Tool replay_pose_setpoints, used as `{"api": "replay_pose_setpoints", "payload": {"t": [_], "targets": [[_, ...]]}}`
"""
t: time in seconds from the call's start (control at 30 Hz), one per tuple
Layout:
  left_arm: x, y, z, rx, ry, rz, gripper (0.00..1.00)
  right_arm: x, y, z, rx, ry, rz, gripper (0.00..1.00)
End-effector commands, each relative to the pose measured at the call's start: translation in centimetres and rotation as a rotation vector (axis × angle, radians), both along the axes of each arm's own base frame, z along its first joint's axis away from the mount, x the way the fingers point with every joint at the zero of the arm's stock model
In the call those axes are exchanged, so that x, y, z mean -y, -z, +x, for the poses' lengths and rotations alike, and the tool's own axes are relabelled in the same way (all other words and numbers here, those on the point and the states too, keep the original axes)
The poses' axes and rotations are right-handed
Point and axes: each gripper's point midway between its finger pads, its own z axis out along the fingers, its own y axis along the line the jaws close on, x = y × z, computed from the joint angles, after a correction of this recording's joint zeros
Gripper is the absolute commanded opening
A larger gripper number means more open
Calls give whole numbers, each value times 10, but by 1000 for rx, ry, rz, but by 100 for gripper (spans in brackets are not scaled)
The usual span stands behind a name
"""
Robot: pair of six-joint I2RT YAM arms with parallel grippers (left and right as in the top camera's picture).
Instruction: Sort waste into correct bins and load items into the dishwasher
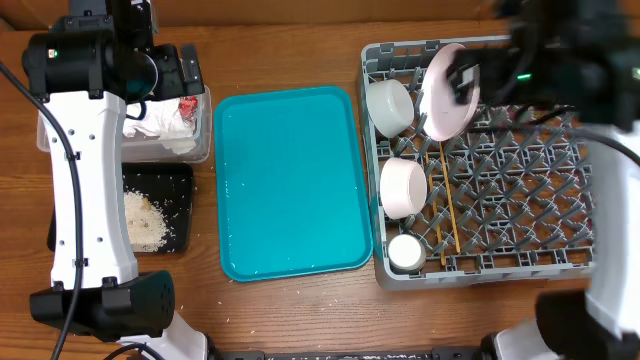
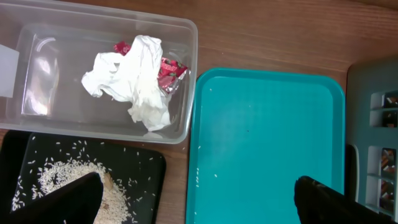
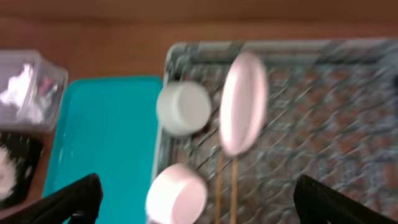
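The grey dish rack (image 1: 520,180) holds an upright pale pink plate (image 1: 445,92), two white bowls (image 1: 404,187), a small white cup (image 1: 405,252) and two chopsticks (image 1: 447,205). I see no white plate. The clear tub (image 2: 186,74) holds crumpled napkins (image 2: 134,81) and red-and-white wrappers (image 2: 171,68). The black tray (image 2: 143,168) holds rice crumbs (image 2: 62,177). My left gripper (image 2: 198,186) is open and empty, high above the tub and tray. My right gripper (image 3: 198,183) is open and empty above the rack, in a blurred view.
The teal serving tray (image 1: 290,180) lies between the bins and the rack, with a few stray rice grains (image 2: 199,177) along its left edge. The left arm's white body (image 1: 85,190) covers part of the tub and black tray in the overhead view.
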Motion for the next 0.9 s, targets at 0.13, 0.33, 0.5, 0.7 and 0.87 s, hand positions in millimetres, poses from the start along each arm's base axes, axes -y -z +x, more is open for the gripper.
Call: {"api": "replay_pose_setpoints", "payload": {"t": [0.13,0.33,0.5,0.7,0.87], "targets": [[0,-2,2,6,-7,3,100,24,-56,-26,330,-17,-47,100],[0,-2,2,6,-7,3,100,26,-34,-40,544,8,-28,100],[0,-2,2,6,-7,3,100,33,50,-77,646,81,46,100],[0,-2,2,6,-7,3,100,33,140,-110,730,85,56,100],[0,-2,2,6,-7,3,100,33,185,-119,818,82,59,100]]}}
